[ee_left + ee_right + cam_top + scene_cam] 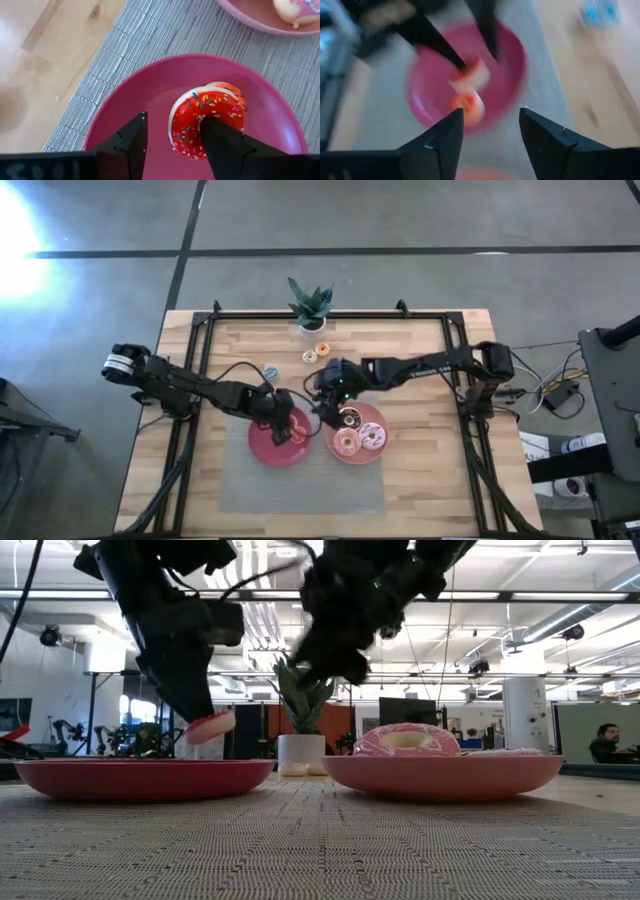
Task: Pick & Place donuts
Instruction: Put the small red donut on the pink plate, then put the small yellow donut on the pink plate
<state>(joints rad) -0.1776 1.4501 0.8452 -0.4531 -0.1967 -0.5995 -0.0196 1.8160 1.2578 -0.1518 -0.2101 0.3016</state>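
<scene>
My left gripper (175,117) is open over the left pink-red plate (150,90), with a tiny red sprinkled donut (187,112) on one finger. An orange-red piece (236,95) shows just behind that donut; I cannot tell what it is. My right gripper (491,111) is open and holds nothing, hovering above the table between the two plates (328,398). The right plate (380,452) carries the chocolate (350,417), pink (345,442) and lilac (373,435) donuts. A blue donut (270,372), a cream one (309,357) and an orange one (323,349) lie on the bare wood. My left gripper has one finger (217,137) through the red donut's hole (198,118); the other finger (132,140) stands outside the ring, apart from its rim. The fingers come from above, slanting down. The donut (210,725) hangs tilted at the fingertip, clear above the left plate (140,775).
A grey woven mat (300,485) lies under both plates. A potted plant (310,305) stands at the table's far edge, behind the small donuts. The two grippers are close together over the mat's far part. Bare wood lies to the left and right of the mat.
</scene>
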